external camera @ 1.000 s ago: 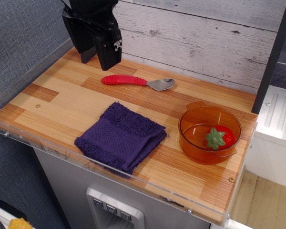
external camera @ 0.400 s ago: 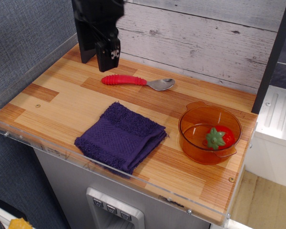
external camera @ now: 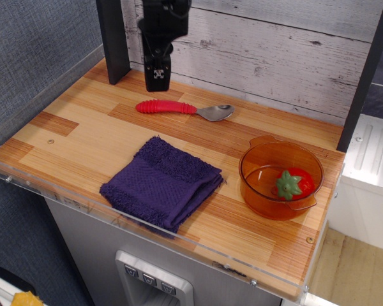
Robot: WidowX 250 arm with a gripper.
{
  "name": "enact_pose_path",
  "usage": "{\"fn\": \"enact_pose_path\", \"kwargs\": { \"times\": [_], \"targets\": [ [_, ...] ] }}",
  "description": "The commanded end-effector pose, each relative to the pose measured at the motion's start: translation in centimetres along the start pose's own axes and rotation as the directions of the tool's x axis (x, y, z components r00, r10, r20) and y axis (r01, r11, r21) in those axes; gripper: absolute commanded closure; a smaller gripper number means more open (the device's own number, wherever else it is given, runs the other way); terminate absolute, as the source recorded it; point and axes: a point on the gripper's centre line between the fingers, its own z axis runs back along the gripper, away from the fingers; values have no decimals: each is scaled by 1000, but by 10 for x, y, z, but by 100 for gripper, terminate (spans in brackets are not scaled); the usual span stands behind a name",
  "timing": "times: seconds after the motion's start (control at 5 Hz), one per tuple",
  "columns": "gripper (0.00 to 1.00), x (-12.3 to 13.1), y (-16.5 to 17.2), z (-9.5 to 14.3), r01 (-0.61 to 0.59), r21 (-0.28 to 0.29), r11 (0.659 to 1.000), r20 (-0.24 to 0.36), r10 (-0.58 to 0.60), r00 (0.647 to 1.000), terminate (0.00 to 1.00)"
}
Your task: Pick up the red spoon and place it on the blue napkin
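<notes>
The fingers hang at the back of the tabletop, holding nothing; whether they're parted, can't tell from here. Just below and right of them lies the red spoon, flat. Further forward of them, the blue napkin, apart from the spoon.
</notes>
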Motion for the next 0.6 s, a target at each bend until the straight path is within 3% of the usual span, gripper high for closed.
{"fn": "enact_pose_path", "kwargs": {
  "times": [0.0, 0.4],
  "targets": [
    [0, 12, 22, -10, 152, -36, 988, 50, -151, 987, 0],
    [0, 13, 25, -28, 115, 3, 993, -2, -115, 993, 0]
  ]
}}
